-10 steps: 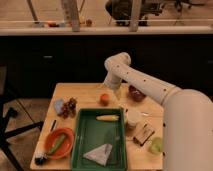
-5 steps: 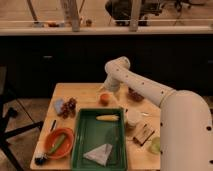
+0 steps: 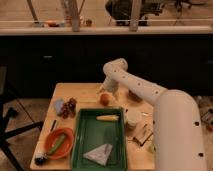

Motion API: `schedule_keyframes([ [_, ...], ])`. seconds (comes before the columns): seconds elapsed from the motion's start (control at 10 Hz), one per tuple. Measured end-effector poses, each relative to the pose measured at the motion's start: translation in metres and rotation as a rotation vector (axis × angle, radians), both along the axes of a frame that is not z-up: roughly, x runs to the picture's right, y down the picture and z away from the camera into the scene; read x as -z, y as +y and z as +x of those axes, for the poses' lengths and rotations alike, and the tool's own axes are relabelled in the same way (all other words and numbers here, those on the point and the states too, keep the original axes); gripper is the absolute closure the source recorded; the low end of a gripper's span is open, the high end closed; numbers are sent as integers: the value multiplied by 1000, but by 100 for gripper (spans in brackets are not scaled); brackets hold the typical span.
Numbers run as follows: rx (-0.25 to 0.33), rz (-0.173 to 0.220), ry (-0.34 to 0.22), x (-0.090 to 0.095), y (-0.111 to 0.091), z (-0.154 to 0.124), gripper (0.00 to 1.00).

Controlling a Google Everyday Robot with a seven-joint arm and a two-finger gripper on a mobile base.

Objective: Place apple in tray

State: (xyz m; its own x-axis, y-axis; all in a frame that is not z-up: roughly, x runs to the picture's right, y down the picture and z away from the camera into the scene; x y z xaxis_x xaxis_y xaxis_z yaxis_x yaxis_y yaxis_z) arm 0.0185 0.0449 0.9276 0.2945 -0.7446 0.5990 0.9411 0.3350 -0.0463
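Observation:
The apple (image 3: 104, 99), small and orange-red, sits on the wooden table just beyond the far edge of the green tray (image 3: 80, 146). My gripper (image 3: 107, 90) hangs at the end of the white arm, directly above the apple and very close to its top. The tray holds a yellow corn cob (image 3: 108, 118) at its far end and a pale folded cloth (image 3: 99, 154) at its near end; the middle of its floor is bare.
Dark red grapes (image 3: 69, 107) lie left of the apple. An orange bowl (image 3: 59, 143) holding a green item stands at the front left. A dark maroon bowl (image 3: 135, 96) and a white cup (image 3: 133, 118) stand right of the tray. A dark counter rises behind the table.
My gripper has come down from above the table towards the apple. The apple and the other things have not moved.

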Motion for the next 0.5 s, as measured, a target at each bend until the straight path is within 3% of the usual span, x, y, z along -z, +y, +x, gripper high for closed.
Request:
schedule_keyframes([
  [0.3, 16, -23, -3, -15, 2, -8, 20],
  [0.5, 21, -40, -5, -22, 6, -12, 34],
])
